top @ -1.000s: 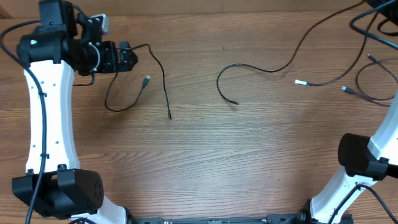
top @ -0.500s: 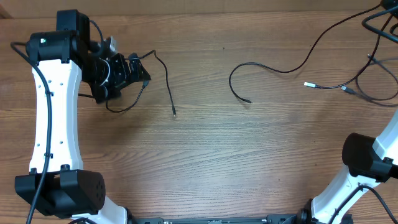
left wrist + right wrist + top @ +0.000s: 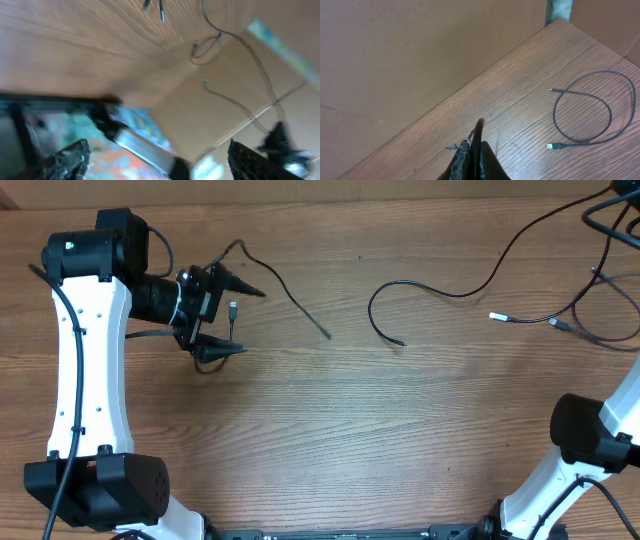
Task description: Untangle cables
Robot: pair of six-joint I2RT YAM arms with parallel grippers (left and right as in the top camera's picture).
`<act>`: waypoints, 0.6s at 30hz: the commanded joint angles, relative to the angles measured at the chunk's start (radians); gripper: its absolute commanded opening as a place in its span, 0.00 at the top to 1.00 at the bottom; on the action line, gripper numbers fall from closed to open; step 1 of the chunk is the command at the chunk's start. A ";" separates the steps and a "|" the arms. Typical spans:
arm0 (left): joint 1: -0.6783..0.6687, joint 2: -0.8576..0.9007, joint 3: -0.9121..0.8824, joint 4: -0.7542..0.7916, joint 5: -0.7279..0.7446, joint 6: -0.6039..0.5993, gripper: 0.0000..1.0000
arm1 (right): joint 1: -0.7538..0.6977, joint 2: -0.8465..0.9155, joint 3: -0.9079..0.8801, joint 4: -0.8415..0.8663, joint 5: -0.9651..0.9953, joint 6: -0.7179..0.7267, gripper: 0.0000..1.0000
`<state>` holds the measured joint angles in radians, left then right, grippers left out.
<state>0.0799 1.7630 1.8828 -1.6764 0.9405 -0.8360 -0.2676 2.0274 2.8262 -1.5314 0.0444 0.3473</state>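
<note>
The cables (image 3: 371,312) are lying as separate loose strands across the bench (image 3: 400,440); being light and limp, they are best being taken near a plug (image 3: 232,308); the left pincer (image 3: 240,320) is being held wide open around that plug; the right pincer (image 3: 476,150) is seemingly being pressed shut on nothing.

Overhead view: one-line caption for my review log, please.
Left gripper, jaws wide open, at one loose cable; more cables trail across the wooden table toward the right.
</note>
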 commanded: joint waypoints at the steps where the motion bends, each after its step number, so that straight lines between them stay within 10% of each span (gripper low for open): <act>1: -0.002 -0.024 0.005 -0.002 0.102 -0.313 0.10 | -0.003 -0.001 0.000 0.004 -0.016 0.003 0.96; 11: -0.002 -0.024 0.005 0.009 0.060 -0.383 0.00 | -0.003 -0.001 0.000 0.005 -0.016 0.003 0.96; 18: -0.002 -0.024 0.005 0.008 -0.402 -0.383 0.01 | -0.017 0.007 0.000 0.019 0.079 -0.013 0.96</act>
<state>0.0799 1.7630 1.8828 -1.6676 0.7975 -1.2026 -0.2680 2.0274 2.8262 -1.5242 0.0460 0.3454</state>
